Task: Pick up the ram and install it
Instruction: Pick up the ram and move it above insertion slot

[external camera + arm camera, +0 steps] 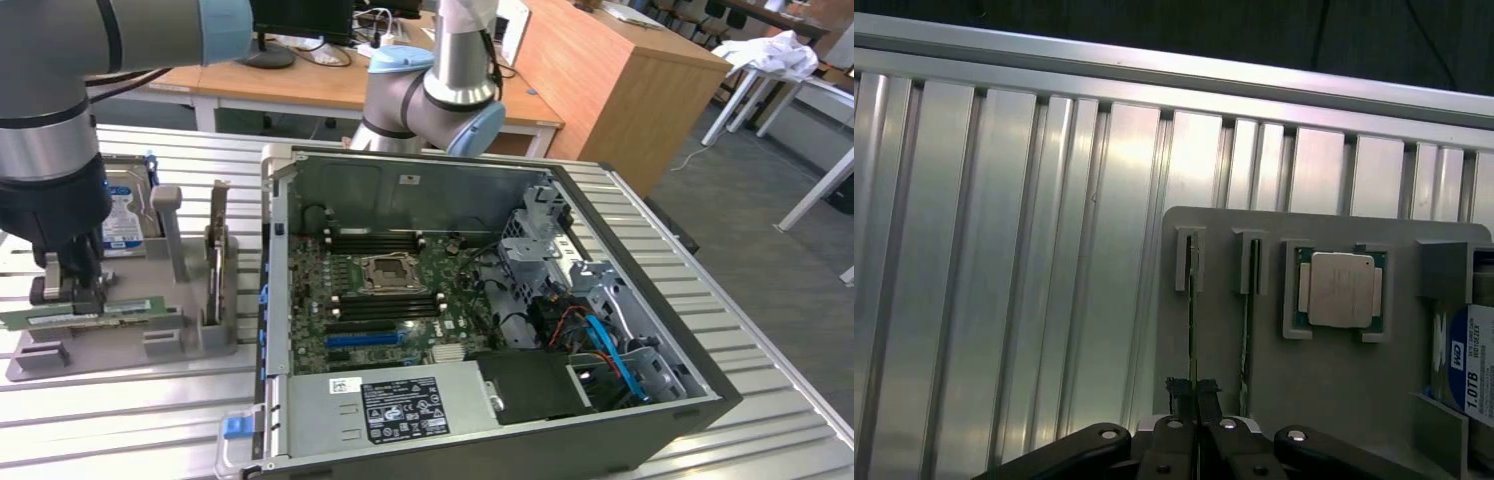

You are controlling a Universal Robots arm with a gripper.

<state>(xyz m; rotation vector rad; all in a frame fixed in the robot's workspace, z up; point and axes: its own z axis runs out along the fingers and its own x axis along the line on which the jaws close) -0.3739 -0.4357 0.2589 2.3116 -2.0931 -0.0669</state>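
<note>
The ram [134, 309] is a long green stick held on edge above the grey holder [127, 352] at the exterior view's left. My gripper [74, 298] holds it from above. In the wrist view the ram [1191, 320] shows edge-on as a thin dark line running over slot posts, and my gripper [1195, 405] is shut on it, the two dark fingertips pinching its top edge. It has risen from its slots. The open computer case [561, 185] lies to the exterior view's right, with dark memory slots [380, 241] beside the processor socket [390, 271].
A second green stick [1247, 320] stands in the holder beside the held one. The holder also carries a square silver processor [1339, 290], a hard drive [1469, 370] and an upright card [216, 250]. The ribbed metal table [1004, 250] lies all round; the arm's base [427, 95] stands behind the case.
</note>
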